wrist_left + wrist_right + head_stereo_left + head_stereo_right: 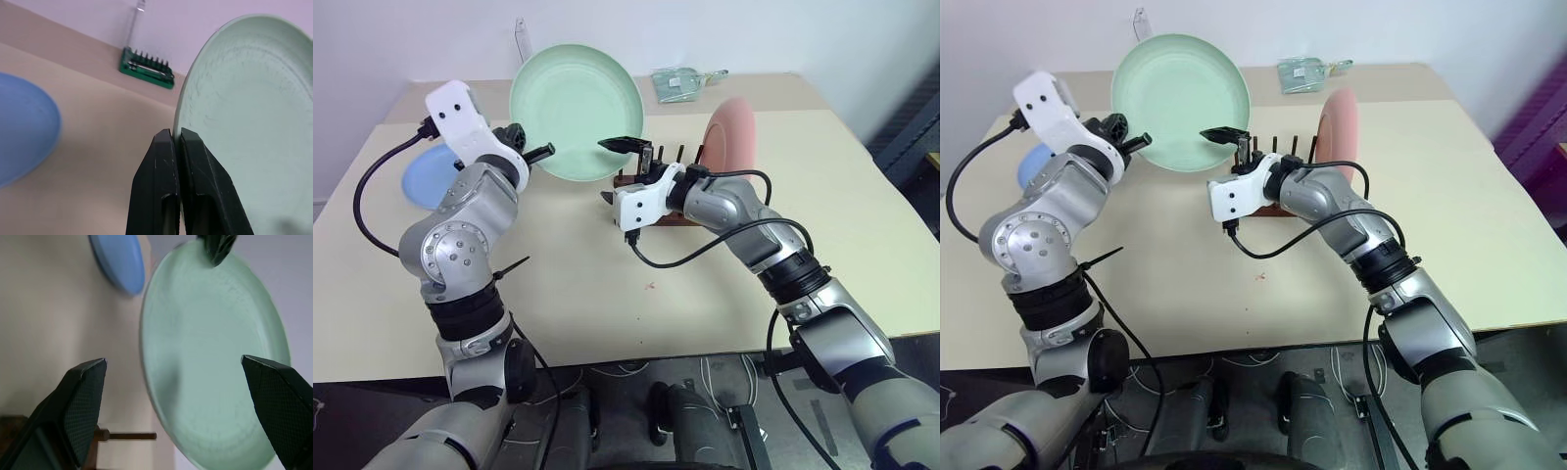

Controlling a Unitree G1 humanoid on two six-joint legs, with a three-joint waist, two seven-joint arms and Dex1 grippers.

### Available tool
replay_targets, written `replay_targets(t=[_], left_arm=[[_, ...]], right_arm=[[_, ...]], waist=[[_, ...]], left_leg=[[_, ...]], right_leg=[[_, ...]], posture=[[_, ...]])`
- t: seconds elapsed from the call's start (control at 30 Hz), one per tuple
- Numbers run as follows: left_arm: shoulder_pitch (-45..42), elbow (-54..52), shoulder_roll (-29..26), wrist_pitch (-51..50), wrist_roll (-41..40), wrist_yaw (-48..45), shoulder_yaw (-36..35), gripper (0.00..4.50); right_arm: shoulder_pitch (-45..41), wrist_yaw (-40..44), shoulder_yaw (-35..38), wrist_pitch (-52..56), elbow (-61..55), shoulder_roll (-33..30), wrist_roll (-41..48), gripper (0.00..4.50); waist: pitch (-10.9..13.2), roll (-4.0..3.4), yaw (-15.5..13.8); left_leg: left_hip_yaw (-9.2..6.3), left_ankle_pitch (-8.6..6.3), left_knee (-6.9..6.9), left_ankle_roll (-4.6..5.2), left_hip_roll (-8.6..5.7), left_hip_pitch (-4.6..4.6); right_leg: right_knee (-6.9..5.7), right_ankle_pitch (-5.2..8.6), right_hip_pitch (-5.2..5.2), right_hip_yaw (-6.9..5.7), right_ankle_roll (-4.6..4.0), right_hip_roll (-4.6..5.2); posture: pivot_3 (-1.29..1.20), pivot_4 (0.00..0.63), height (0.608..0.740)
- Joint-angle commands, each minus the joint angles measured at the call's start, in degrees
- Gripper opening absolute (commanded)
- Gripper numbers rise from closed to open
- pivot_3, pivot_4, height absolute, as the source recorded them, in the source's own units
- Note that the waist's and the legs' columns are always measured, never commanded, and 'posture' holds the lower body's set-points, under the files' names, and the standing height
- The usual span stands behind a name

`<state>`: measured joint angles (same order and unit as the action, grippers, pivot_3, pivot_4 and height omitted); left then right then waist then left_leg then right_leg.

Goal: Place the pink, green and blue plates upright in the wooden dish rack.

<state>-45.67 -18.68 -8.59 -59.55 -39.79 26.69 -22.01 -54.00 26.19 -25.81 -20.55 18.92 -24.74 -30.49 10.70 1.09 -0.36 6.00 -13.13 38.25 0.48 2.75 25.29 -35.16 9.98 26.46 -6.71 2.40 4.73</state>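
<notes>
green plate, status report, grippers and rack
Left gripper shut on green plate, held upright above the table. Right gripper open, fingers either side of the plate's rim. Pink plate already in wooden dish rack; blue plate flat on table.

Both arms are jointed silver-grey metal with round screw-studded joints and black bands, each ending in a white wrist block [641,203] with looping black cables and black fingers [80,396].
</notes>
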Motion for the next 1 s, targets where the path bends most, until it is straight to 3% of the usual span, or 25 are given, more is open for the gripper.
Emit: replay_targets(t=[0.03,0.17,0.3,0.5,0.6,0.7,0.83,1.0], left_arm=[[-2.05,-3.38,0.58,-2.21,-1.91,0.7,-1.13,0.0],[-2.07,-3.97,0.76,-3.74,-1.79,0.81,-1.39,0.0],[-2.1,-4.23,0.92,-4.5,-1.68,0.74,-1.96,0.0],[-1.87,-4.46,0.88,-5.27,-1.85,-0.62,-1.81,0.0],[-3.77,-4.65,2.35,3.01,-2.61,-2.91,-4.4,0.97],[-6.01,-3.66,1.67,10.66,-1.31,-2.82,-7.71,2.31],[-6.8,-0.48,-3.41,17.27,1.84,-2.68,-11.4,2.31],[-0.02,3.71,-15.0,18.97,8.68,-8.31,-9.56,2.31]], right_arm=[[-2.34,-2.47,0.71,-1.52,0.69,0.51,-1.88,3.97],[-2.44,-2.97,0.92,-1.88,1.37,0.68,-2.9,2.27],[-2.12,-3.48,1.14,-1.92,1.25,0.69,-3.98,0.17],[-1.96,-4.38,1.44,-1.88,0.99,0.72,-5.02,0.08],[-2.06,-4.92,1.55,-2.06,1.06,0.21,-5.89,0.0],[-2.09,-5.29,2.2,-2.15,1.1,-0.46,-5.66,0.0],[-1.63,-4.33,4.5,-2.86,0.26,-1.72,-2.1,0.0],[1.0,3.06,11.19,-1.54,-6.05,-2.44,13.12,0.0]], waist=[[0.0,0.0,0.0],[0.0,0.0,0.01],[0.02,0.04,-0.06],[0.07,0.07,-0.16],[0.07,0.08,-0.2],[0.08,0.08,-0.16],[0.08,0.08,0.15],[0.08,0.07,0.7]], left_leg=[[0.0,0.0,0.0,0.0,0.0,0.0],[-0.01,0.01,0.0,-0.02,0.0,0.0],[-0.01,0.02,0.0,-0.02,0.0,0.0],[-0.01,0.03,0.0,-0.04,0.0,-0.04],[-0.01,0.03,0.01,-0.04,0.0,-0.04],[0.0,0.03,0.01,-0.05,0.0,-0.03],[0.01,0.03,-0.03,-0.05,0.0,-0.04],[0.03,0.03,-0.07,-0.05,0.02,-0.04]], right_leg=[[0.0,0.0,0.0,0.0,0.0,0.0],[-0.01,0.0,-0.01,0.0,0.0,0.0],[-0.01,0.0,-0.01,0.0,0.0,0.0],[-0.02,-0.01,-0.04,0.03,-0.01,-0.01],[-0.02,-0.01,-0.04,0.03,-0.01,-0.01],[-0.01,-0.01,-0.03,0.02,-0.02,-0.01],[0.0,-0.01,-0.02,0.03,-0.03,-0.04],[0.0,-0.01,-0.02,0.02,-0.03,-0.07]], posture=[[0.0,0.15,0.73],[0.0,0.15,0.73],[0.0,0.15,0.73],[0.0,0.15,0.73],[0.0,0.15,0.73],[0.0,0.15,0.73],[0.0,0.15,0.73],[0.0,0.15,0.73]])
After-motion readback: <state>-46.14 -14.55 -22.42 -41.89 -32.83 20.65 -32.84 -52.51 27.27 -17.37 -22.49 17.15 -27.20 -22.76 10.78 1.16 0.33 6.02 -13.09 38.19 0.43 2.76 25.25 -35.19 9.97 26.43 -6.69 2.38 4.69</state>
